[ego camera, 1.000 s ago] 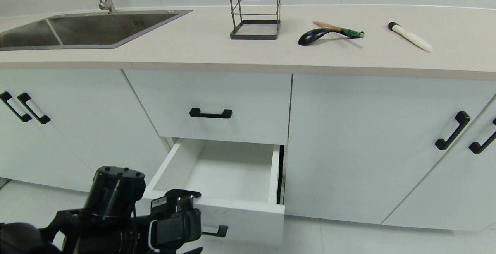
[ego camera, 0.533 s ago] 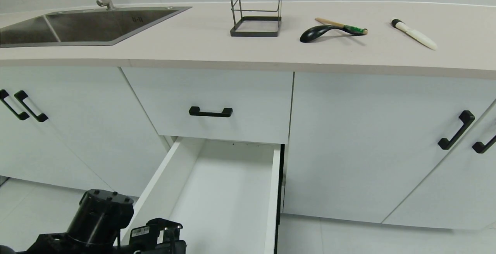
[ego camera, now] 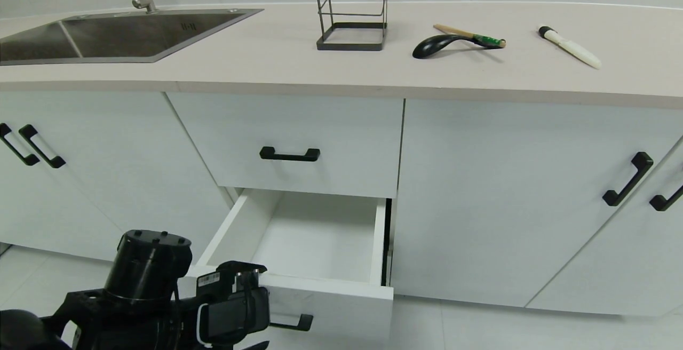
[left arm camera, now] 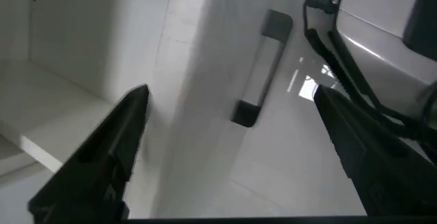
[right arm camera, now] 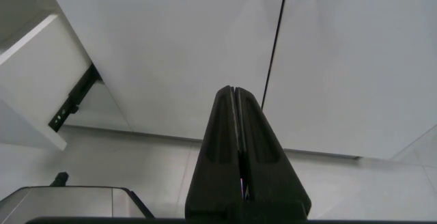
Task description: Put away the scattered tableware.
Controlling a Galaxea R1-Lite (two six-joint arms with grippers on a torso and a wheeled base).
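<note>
On the counter at the right lie a black spoon (ego camera: 435,46), a wooden stick with a green band (ego camera: 469,35) and a white utensil with a black end (ego camera: 570,47). Below the counter's middle, the lower drawer (ego camera: 378,243) stands part-way out with nothing in it. My left arm's wrist (ego camera: 235,315) is low in front of it, beside the drawer's black handle (ego camera: 291,322). My left gripper (left arm camera: 229,100) is open, with the handle (left arm camera: 259,74) a little beyond its fingers, untouched. My right gripper (right arm camera: 234,91) is shut on nothing, facing the white cabinet doors.
A black wire rack (ego camera: 350,38) stands at the counter's middle back. The sink (ego camera: 122,30) with its tap is at the back left. The upper drawer (ego camera: 291,154) is closed. Closed cabinet doors with black handles flank the drawers. The open drawer's corner (right arm camera: 34,80) juts beside my right arm.
Half a second ago the drawer stood much farther out and my left arm was lower. Now the drawer is back to part-way out, as it was a second ago. The camera shifted slightly.
</note>
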